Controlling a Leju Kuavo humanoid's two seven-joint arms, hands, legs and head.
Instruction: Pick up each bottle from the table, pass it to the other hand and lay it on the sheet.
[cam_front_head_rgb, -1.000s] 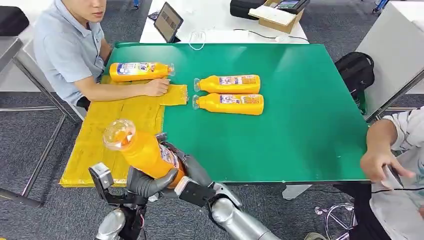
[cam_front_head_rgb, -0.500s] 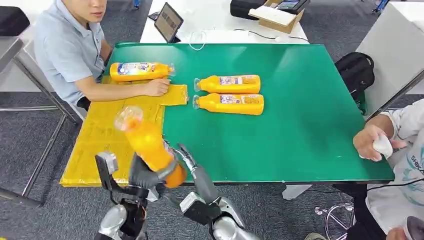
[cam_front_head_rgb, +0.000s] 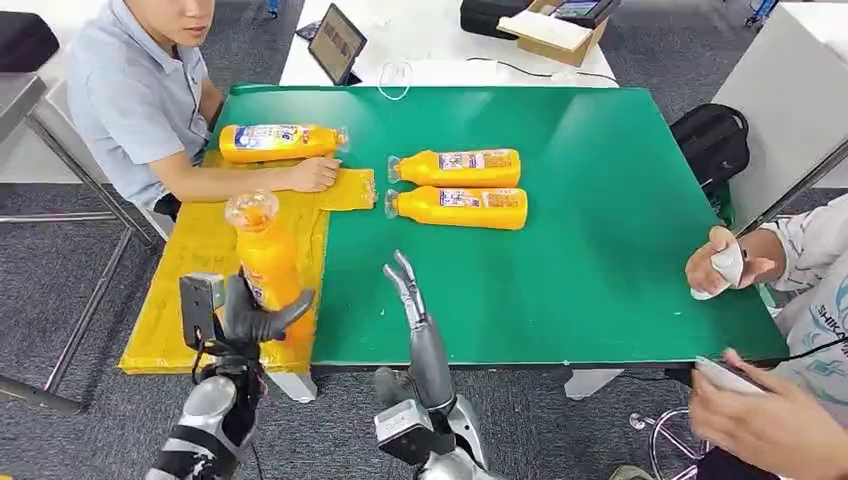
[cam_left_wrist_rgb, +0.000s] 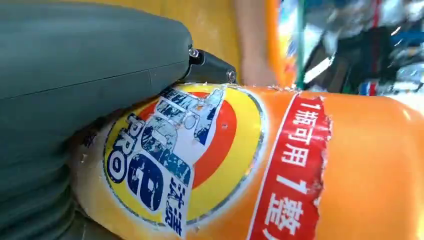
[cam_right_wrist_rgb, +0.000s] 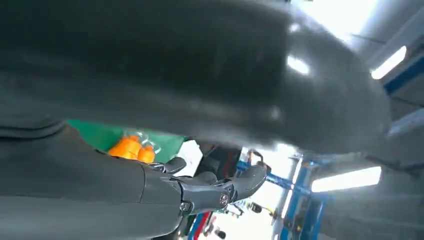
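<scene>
Four orange bottles show in the head view: the held bottle (cam_front_head_rgb: 265, 262) stands nearly upright in the left hand (cam_front_head_rgb: 252, 315), fingers wrapped round its base, over the yellow sheet (cam_front_head_rgb: 190, 265) at lower left; one bottle (cam_front_head_rgb: 280, 142) lies at the sheet's top; two bottles (cam_front_head_rgb: 460, 188) lie mid-worktop (cam_front_head_rgb: 600, 220). The right hand (cam_front_head_rgb: 412, 300), fingers straight and holding nothing, rises above the worktop's near edge, bare green beside it. The left wrist view shows the bottle's label (cam_left_wrist_rgb: 170, 155) close. The right wrist view shows spread fingers (cam_right_wrist_rgb: 220, 192).

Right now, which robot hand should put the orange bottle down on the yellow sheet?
Probably the left hand: it grips the upright orange plastic bottle over the yellow sheet. The right hand is empty, fingers apart, above the green table.
</scene>
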